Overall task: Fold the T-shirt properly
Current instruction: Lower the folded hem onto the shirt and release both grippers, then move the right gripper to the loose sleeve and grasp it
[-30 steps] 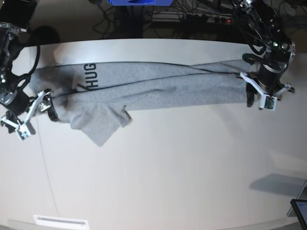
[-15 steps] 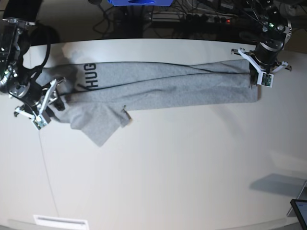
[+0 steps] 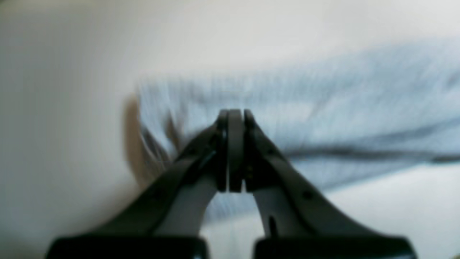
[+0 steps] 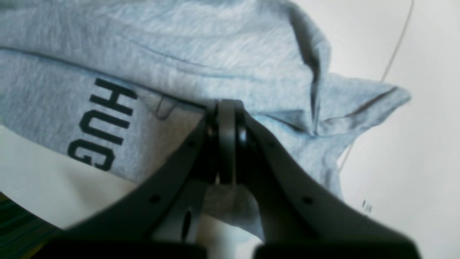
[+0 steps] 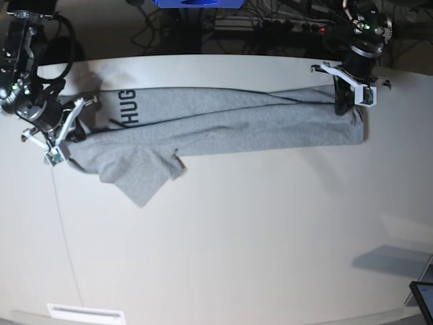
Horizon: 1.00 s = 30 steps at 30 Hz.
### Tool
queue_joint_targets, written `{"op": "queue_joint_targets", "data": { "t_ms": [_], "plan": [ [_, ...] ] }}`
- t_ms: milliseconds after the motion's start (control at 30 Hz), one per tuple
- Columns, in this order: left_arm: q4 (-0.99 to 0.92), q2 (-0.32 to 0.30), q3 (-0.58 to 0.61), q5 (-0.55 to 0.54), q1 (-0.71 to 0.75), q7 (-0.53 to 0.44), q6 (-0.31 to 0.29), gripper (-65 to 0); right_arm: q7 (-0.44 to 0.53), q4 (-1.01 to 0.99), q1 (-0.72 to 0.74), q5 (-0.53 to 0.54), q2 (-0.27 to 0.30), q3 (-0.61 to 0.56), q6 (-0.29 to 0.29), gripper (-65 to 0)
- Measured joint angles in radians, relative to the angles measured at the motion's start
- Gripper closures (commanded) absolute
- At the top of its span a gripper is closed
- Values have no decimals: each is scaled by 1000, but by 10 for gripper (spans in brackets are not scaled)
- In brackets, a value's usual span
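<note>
The grey T-shirt (image 5: 237,122) lies folded into a long band across the far half of the table, with black letters "HUG" (image 5: 126,108) near its left end and a sleeve (image 5: 139,179) sticking out toward me. My right gripper (image 5: 76,127) sits at that left end, shut, its tips (image 4: 226,106) pinched at a fold of the cloth (image 4: 215,54) beside the letters. My left gripper (image 5: 342,101) rests on the right end, shut too. In the blurred left wrist view its tips (image 3: 233,115) meet on the grey fabric (image 3: 359,108) near the end edge.
The white table (image 5: 270,237) stretches toward me from the shirt. Cables and a blue object (image 5: 196,3) crowd the far edge. A dark tablet corner (image 5: 423,298) shows at bottom right, a white label (image 5: 84,313) at bottom left, and a thin cord (image 5: 64,223) runs along the left.
Both grippers stood open just off the shirt's two ends. They have since moved in over the cloth toward the far edge and closed on it.
</note>
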Motion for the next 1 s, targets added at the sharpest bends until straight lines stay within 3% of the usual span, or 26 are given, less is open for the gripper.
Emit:
{"op": "queue_joint_targets", "data": {
  "t_ms": [100,167,367,767,1000],
  "plan": [
    [-50,-35,1,8,0,-7,0,0,0,-2,0,0,0,0,-1,-1],
    [-77,-54,0,71,-8,-12,2,0,6,-16,1,4,1,0,-3,-1],
    [-108,-68,7,169,-56,-14,3,0,1,-147,9,-2,1,0,-4,-1],
    [-135,-103,116,311,-158,-15,3,0,164,-325,64,54,18,0,8,-1],
    [-230,-180,184,338,-229,-53,11,0,199,-362,98,50,50,-55,10,-1]
  ]
}}
